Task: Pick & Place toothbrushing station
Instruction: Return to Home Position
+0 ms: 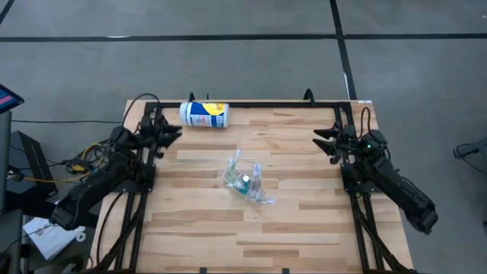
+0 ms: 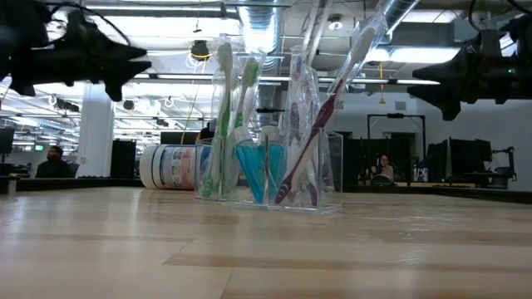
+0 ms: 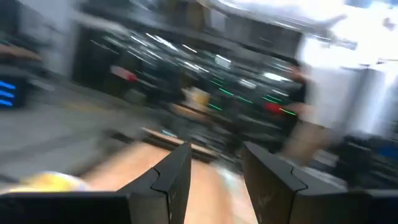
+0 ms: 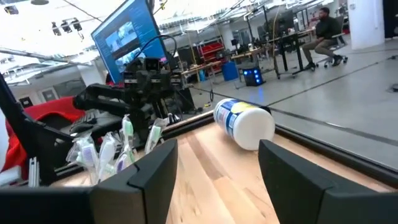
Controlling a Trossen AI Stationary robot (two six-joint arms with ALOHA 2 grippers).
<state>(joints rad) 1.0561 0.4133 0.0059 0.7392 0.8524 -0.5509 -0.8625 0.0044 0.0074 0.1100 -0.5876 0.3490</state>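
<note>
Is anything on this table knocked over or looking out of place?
Yes: the white canister lies on its side at the far edge of the table, near the left gripper. The clear organizer stands upright mid-table, its toothbrushes leaning at different angles.

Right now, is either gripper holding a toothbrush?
No: the left gripper and right gripper are open and empty, and the toothbrushes stand in the clear organizer.

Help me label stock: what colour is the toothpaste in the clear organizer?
Blue; the toothpaste shows best in the low view.
</note>
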